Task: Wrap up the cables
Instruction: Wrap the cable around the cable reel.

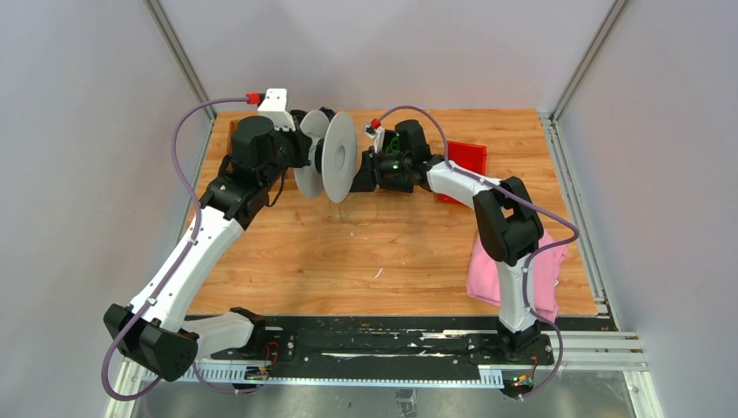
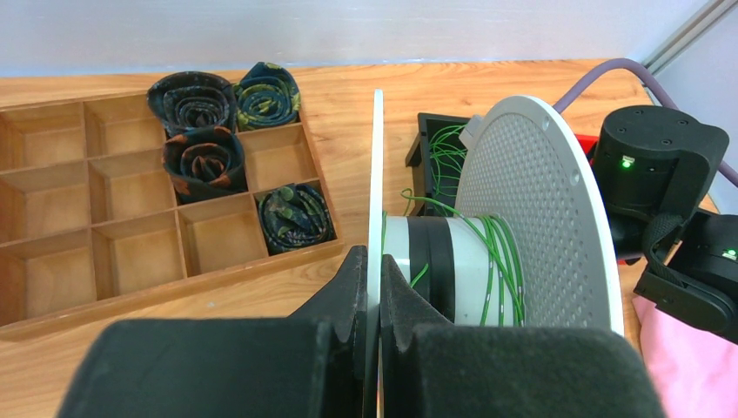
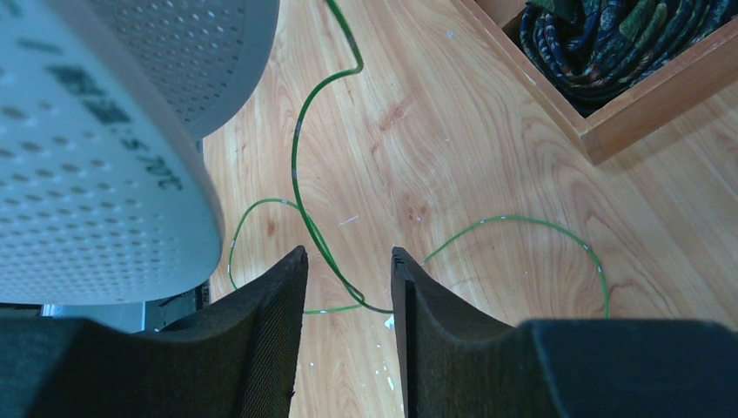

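Note:
A grey spool (image 1: 335, 157) is held on edge above the table's back. My left gripper (image 2: 376, 261) is shut on the rim of its thin flange (image 2: 378, 174). Green cables (image 2: 498, 261) run in a few turns round the spool's hub (image 2: 439, 261), beside the perforated flange (image 2: 540, 218). One green cable (image 3: 300, 148) trails down from the spool and curls into loops (image 3: 531, 222) on the wooden table. My right gripper (image 3: 348, 257) hangs open above that cable, just right of the spool, and the strand passes below the gap between its fingers without touching them.
A wooden compartment tray (image 2: 87, 218) at the back left holds dark rolled bundles (image 2: 196, 100). A black box (image 2: 426, 144) with more green wire sits behind the spool. A red flat piece (image 1: 466, 161) and a pink cloth (image 1: 487, 270) lie at the right.

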`<state>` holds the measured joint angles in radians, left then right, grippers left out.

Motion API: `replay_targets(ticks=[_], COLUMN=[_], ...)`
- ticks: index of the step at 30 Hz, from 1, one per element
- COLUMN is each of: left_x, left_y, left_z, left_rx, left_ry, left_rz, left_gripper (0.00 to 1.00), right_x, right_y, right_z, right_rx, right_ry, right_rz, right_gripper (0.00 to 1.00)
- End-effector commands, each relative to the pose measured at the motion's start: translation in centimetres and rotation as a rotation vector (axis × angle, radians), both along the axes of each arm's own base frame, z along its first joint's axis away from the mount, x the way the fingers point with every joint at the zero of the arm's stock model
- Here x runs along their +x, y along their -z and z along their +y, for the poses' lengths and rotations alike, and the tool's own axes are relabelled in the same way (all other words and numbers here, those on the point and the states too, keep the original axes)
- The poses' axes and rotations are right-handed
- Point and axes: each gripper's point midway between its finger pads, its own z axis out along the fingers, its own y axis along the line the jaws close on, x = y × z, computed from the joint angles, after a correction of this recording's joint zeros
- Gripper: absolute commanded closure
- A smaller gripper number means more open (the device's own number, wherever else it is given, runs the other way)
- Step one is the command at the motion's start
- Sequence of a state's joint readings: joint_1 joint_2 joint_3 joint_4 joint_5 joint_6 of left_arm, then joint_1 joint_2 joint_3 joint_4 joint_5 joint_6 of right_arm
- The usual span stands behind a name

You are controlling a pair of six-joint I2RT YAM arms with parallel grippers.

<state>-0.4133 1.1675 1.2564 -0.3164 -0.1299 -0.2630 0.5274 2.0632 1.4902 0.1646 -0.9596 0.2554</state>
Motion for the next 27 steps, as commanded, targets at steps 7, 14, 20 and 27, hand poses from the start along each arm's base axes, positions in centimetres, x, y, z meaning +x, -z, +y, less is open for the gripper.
replay_targets(ticks=[7,14,20,27], left_x=[-0.3,0.3,1.2,2.0], left_y=[-4.4,-4.2,-3.9,-2.9], left_z=[0.4,2.5,5.1,7.3], left_rx=[-0.071,-0.072,-0.095,-0.083], left_ry=[-0.009,-0.14,-0.33,-0.486], left_rz=[-0.125,-0.112,-0.081,-0.076], left_gripper=[1.0,0.99,1.0,1.0], right_x=[-0.3,-1.5,-4.4,-9.0], right_y=[-0.8,-0.7,-0.7,-2.0], right_z=[1.3,0.3,0.4,2.3], right_rx=[0.031,0.027,0.038,0.052], right_ry=[-0.038,-0.006,-0.009,-0.094], right_rz=[0.005,0.012,0.042,0.028], right_gripper=[0.81,0.94,0.97,0.97])
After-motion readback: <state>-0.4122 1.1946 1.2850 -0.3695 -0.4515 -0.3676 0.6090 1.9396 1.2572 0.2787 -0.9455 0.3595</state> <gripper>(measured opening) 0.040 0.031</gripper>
